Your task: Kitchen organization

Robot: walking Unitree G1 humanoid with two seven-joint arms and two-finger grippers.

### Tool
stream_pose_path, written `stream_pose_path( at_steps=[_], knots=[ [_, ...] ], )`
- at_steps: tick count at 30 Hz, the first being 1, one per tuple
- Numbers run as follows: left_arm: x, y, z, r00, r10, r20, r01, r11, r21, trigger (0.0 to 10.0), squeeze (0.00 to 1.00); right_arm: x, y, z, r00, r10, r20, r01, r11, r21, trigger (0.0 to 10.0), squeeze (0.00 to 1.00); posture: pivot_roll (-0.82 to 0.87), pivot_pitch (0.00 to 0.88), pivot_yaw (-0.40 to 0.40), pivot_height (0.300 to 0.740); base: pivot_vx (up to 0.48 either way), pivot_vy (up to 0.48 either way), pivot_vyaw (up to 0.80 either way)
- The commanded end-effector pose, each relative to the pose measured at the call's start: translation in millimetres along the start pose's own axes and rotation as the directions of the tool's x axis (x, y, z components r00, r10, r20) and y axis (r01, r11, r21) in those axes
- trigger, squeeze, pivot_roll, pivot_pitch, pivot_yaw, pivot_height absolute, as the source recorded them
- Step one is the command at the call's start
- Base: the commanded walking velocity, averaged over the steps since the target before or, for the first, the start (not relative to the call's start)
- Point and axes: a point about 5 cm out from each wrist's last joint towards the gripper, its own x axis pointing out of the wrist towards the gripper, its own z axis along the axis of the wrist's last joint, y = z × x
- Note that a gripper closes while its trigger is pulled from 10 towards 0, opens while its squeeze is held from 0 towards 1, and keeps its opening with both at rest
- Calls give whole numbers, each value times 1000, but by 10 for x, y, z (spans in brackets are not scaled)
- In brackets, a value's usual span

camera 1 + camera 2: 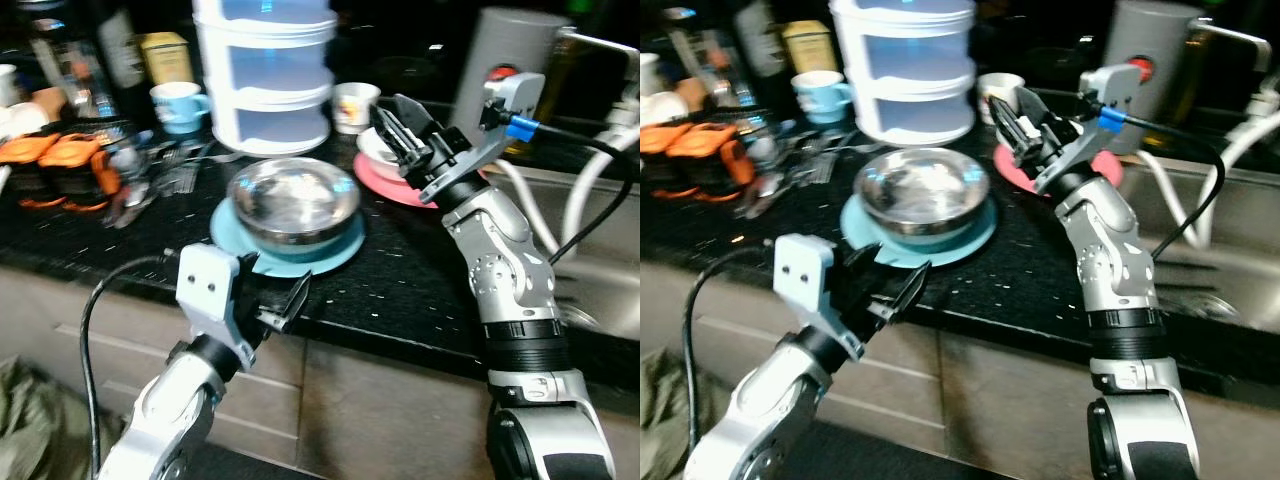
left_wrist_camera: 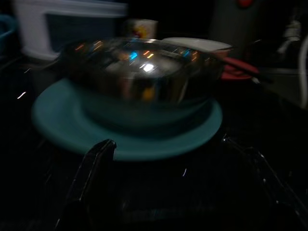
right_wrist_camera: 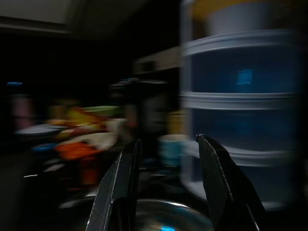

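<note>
Black speckled bench [image 1: 400, 280] before me. Steel sink [image 1: 600, 290] at my right, white hoses [image 1: 590, 180] looping over its edge. Grey cylinder [image 1: 500, 60] with red round mark behind. Pale drawer fronts [image 1: 120, 340] under bench. Olive cloth [image 1: 30, 420] bunched on floor at my lower left.

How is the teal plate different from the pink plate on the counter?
The teal plate looks larger and lies near the counter's front edge; the pink plate lies further back, toward the sink. The teal plate carries a steel bowl; the pink plate carries a small white bowl. The open left gripper is just in front of the teal plate; the open right gripper is over the pink one. Both lie flat.
</note>
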Motion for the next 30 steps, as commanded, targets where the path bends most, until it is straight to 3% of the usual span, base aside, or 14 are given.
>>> stream_pose_path(
  at_steps=[1,7,8,10,11,12,13,14,16,17,18,20,22,30],
  knots=[
    [-66,-25,18,1000,-25,2,25,999,-23,10000,0,-4,46,18,998,56,2,-56,998,27,10000,0,175,0,-56,740,0,0,625],
    [-221,-66,54,993,-117,-26,115,991,-62,10000,0,1,109,27,981,196,-10,-195,979,60,10000,0,195,0,-67,740,0,0,104],
    [-278,-81,61,988,-152,-41,149,986,-73,10000,0,-18,162,21,960,278,-39,-276,960,56,10000,0,197,0,-62,740,0,0,0],
    [-278,-81,61,988,-152,-41,149,986,-73,10000,0,-18,162,21,960,278,-39,-276,960,56,10000,0,197,0,-62,740,0,0,0],
    [-322,-87,58,983,-172,-57,167,983,-77,10000,0,-47,228,-14,926,364,-102,-363,931,29,10000,0,197,0,-62,740,0,0,0],
    [-322,-87,58,983,-172,-57,167,983,-77,10000,0,-47,228,-14,926,364,-102,-363,931,29,10000,0,197,0,-62,740,0,0,0],
    [-349,-87,53,982,-180,-66,174,982,-78,10000,0,-78,357,-83,855,471,-217,-488,872,-31,10000,0,193,0,-56,740,0,0,0],
    [-349,-87,53,982,-180,-66,174,982,-78,10000,0,-78,357,-83,855,471,-217,-488,872,-31,10000,0,193,0,-56,740,0,0,0],
    [-351,-108,41,978,-194,-71,188,978,-86,10000,0,-63,549,-191,728,559,-396,-648,750,-133,10000,0,178,0,-54,740,0,0,0],
    [-335,-124,32,977,-200,-70,194,977,-89,10000,0,-48,586,-254,688,560,-461,-687,708,-164,10000,0,177,0,-55,740,0,0,0],
    [-325,-134,30,976,-205,-69,199,976,-90,10000,0,-38,593,-312,661,552,-509,-707,685,-176,10000,4,177,0,-55,740,0,0,0],
    [-325,-134,30,976,-205,-69,199,976,-90,10000,0,-38,593,-312,661,552,-509,-707,685,-176,10000,4,177,0,-55,740,0,0,0],
    [-312,-141,39,976,-207,-69,201,976,-87,10000,0,-36,567,-410,622,519,-586,-728,660,-187,10000,1000,178,0,-63,740,0,0,0],
    [-301,-152,48,977,-203,-66,196,976,-91,10000,0,100,517,-401,639,439,-632,-721,628,-293,10000,984,176,0,-72,740,0,0,0]
  ],
)
